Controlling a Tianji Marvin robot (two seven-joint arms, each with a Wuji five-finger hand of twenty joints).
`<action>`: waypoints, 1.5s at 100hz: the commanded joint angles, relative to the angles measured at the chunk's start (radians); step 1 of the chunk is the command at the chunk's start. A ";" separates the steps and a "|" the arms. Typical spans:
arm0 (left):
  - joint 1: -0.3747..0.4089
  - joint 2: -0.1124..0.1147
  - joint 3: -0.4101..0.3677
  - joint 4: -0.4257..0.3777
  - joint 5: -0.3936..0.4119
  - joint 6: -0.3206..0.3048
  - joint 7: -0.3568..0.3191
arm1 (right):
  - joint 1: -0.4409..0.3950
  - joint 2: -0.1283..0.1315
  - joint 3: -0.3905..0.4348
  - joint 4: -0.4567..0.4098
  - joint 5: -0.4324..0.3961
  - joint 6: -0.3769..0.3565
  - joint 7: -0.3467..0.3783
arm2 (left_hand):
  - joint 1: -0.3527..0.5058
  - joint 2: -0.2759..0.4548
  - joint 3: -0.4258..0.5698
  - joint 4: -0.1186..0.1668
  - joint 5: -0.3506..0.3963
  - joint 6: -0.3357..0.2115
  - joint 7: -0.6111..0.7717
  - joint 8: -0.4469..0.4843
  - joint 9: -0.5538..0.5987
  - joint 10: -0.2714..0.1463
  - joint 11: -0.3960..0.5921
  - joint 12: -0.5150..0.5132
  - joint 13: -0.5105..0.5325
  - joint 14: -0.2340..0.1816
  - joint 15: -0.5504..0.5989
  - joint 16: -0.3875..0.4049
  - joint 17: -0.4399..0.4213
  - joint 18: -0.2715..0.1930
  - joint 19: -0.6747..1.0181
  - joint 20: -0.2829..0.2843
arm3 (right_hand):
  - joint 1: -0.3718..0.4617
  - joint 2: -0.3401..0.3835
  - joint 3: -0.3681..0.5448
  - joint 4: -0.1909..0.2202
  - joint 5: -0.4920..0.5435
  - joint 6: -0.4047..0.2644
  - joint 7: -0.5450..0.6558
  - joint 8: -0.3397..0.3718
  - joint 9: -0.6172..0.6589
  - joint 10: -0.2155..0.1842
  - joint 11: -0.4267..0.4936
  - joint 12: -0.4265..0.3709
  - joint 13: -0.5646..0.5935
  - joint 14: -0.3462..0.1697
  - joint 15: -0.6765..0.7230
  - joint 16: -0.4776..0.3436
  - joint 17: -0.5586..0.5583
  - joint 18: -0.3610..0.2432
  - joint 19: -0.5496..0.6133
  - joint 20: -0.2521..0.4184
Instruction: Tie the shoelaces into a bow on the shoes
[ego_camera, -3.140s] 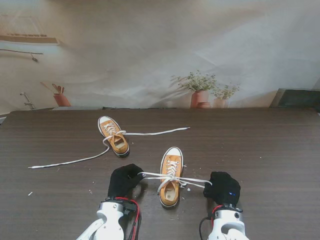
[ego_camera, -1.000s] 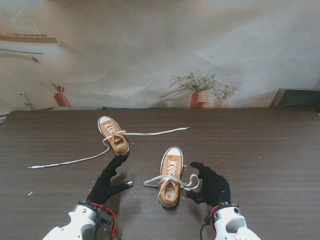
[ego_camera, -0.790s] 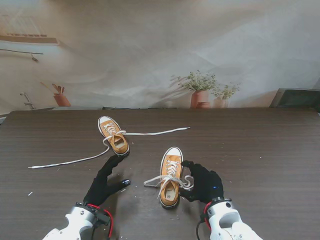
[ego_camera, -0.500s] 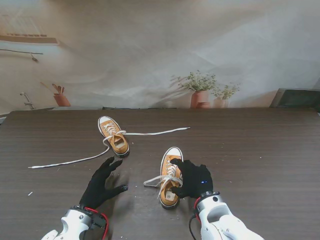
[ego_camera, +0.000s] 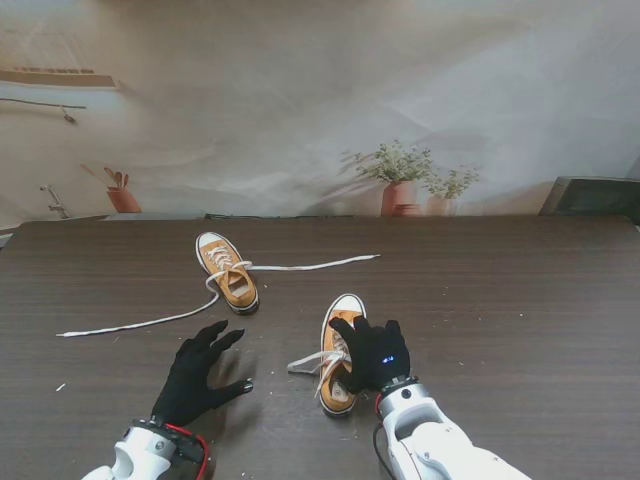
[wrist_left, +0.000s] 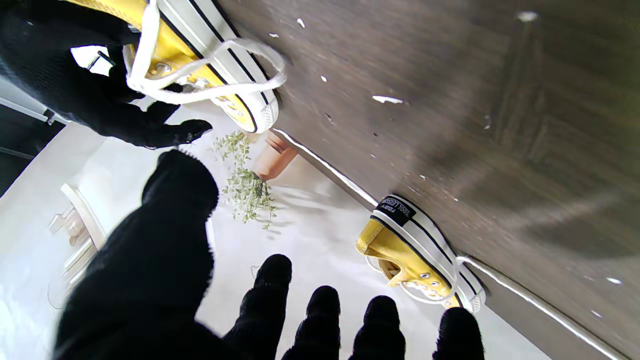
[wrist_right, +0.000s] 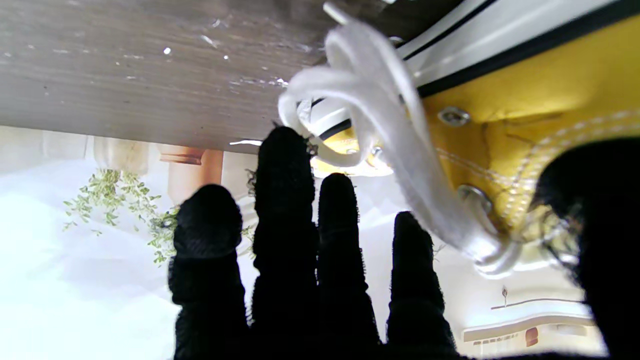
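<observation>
The near yellow shoe (ego_camera: 338, 345) points away from me, its white lace (ego_camera: 308, 363) lying slack in loops on its left side. My right hand (ego_camera: 372, 352) rests over the shoe's right side with its fingers partly bent. In the right wrist view a lace loop (wrist_right: 380, 115) runs between the fingers (wrist_right: 285, 225) and the thumb, ungripped. My left hand (ego_camera: 200, 370) hovers open to the shoe's left, fingers spread, holding nothing. The far yellow shoe (ego_camera: 227, 270) lies untied, its long laces (ego_camera: 130, 323) trailing out to both sides.
Potted plants (ego_camera: 400, 185) stand beyond the table's far edge and a dark box (ego_camera: 595, 195) sits at the back right. Small white crumbs (ego_camera: 60, 386) dot the dark wood table (ego_camera: 520, 300).
Both hands let go of the taut lace ends, and the lace now lies slack. My right hand slid left onto the near shoe. My left hand opened and drew back towards me.
</observation>
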 joint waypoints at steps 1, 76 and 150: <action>0.007 0.002 0.004 -0.011 0.002 -0.001 -0.019 | 0.025 0.002 -0.001 0.016 -0.006 0.005 0.013 | -0.007 0.019 -0.002 0.019 0.026 -0.010 0.000 0.013 0.003 0.007 0.015 0.007 0.029 0.004 0.002 0.008 0.005 -0.014 0.004 0.019 | -0.003 0.002 -0.009 0.006 0.020 -0.035 0.014 -0.018 0.018 -0.003 0.004 0.000 0.037 0.006 -0.003 0.002 0.012 0.018 0.021 -0.008; 0.035 0.003 0.012 -0.046 0.062 0.040 0.030 | 0.058 -0.020 0.035 0.050 0.030 -0.044 -0.109 | -0.016 0.063 0.013 0.021 0.091 0.011 0.023 0.020 0.090 0.047 0.074 0.015 0.115 0.049 0.022 0.036 0.072 0.036 0.027 0.041 | 0.386 0.098 0.154 -0.082 0.613 -0.032 0.429 -0.079 0.677 -0.017 0.054 0.009 0.317 0.001 0.286 0.097 0.459 0.143 0.211 -0.134; 0.062 0.006 0.006 -0.072 0.110 -0.001 0.060 | 0.093 -0.005 0.306 0.109 -0.015 -0.306 -0.280 | -0.017 0.085 0.000 0.023 0.108 0.014 0.029 0.023 0.103 0.053 0.082 0.011 0.131 0.054 0.021 0.044 0.085 0.045 0.025 0.044 | 0.394 0.151 0.120 -0.092 0.629 -0.070 0.406 0.124 0.655 -0.050 0.112 0.073 0.318 -0.030 0.328 0.103 0.461 0.117 0.242 -0.141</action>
